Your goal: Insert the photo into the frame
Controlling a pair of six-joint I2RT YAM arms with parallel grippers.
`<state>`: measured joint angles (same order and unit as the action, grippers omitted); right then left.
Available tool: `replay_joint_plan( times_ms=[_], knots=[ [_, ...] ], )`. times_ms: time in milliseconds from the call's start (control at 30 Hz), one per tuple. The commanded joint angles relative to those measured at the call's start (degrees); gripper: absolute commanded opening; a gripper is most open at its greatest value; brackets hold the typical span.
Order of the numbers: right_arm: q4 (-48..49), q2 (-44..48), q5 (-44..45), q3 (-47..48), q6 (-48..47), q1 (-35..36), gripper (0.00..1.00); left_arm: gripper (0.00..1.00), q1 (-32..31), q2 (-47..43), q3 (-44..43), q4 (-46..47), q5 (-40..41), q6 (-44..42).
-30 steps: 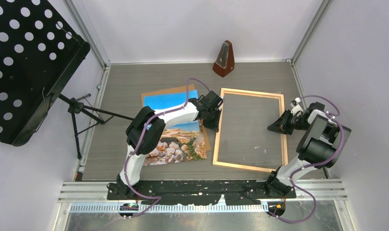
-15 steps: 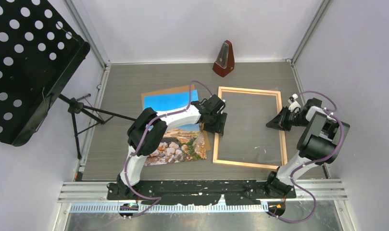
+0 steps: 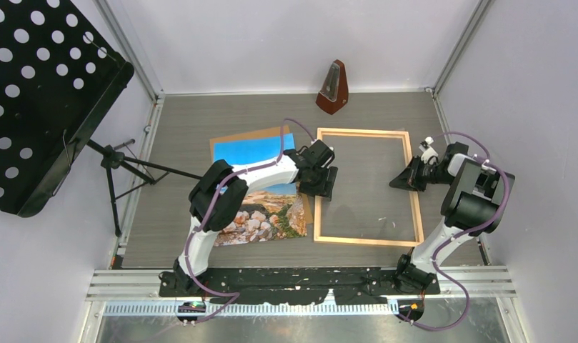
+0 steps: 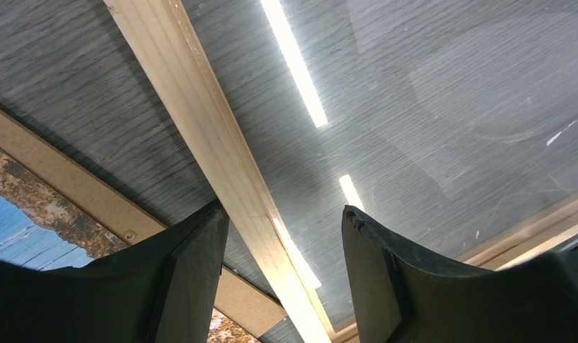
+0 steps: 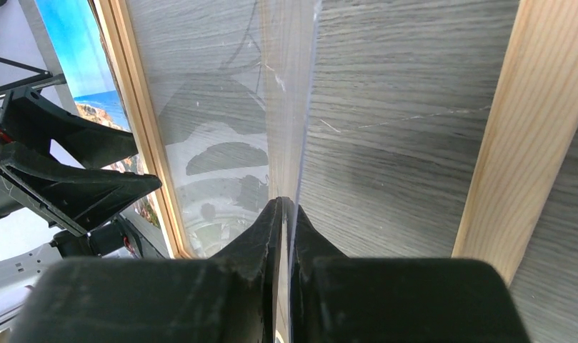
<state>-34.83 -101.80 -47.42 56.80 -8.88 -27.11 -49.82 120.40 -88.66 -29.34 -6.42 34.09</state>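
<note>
Photo [image 3: 251,151] lies face up on the brown backing board [image 4: 64,184], left of centre on the desk [image 3: 200,118], not yet framed. Beside it the frame [image 3: 364,241] has slid leftward and squared up within the last second, narrowing the gap. Open, the left jaws straddle its left rail; the right jaws pinch the clear sheet [image 5: 286,107] by its edge. Much of the photo's middle is hidden by the left arm [image 3: 221,193]; the sheet's outline barely shows.

The left claw [image 3: 324,190] sits over the left rail of the wooden picture frame [image 3: 361,131], which lies flat on the table [image 3: 178,121]. The right claw [image 3: 400,182] meets the opposite rail. Left of the left claw, the photo [image 3: 268,214] lies on a brown backing board [image 3: 225,141]. Beyond both claws stands a metronome [image 3: 334,87].
</note>
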Motion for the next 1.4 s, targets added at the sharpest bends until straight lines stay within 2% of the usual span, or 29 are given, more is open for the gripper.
replay_joint_plan(
  times_ms=[0, 400, 833, 1100, 1367],
  knots=[
    [1.5, -0.5, -0.3, 1.8, -1.3, 1.6, 0.11, 0.63, -0.1, -0.7, -1.0, -2.9, 3.5, 0.1],
    [2.0, -1.8, 0.2, 2.6, -1.7, 2.5, 0.11, 0.62, -1.6, 0.7, -1.9, -5.3, 5.9, 1.1],
    [2.4, -1.8, 1.0, 2.5, -2.4, 2.5, 0.11, 0.65, -3.6, 0.5, -4.5, -7.7, 13.0, -1.0],
    [2.8, -2.2, 1.2, 2.6, -2.4, 2.5, 0.11, 0.72, -3.6, -1.2, -8.4, -9.7, 15.9, -4.0],
    [3.1, -2.6, 1.6, 2.8, -2.4, 2.5, 0.11, 0.73, -3.6, 0.7, -15.8, -9.6, 13.3, -10.9]
  ],
)
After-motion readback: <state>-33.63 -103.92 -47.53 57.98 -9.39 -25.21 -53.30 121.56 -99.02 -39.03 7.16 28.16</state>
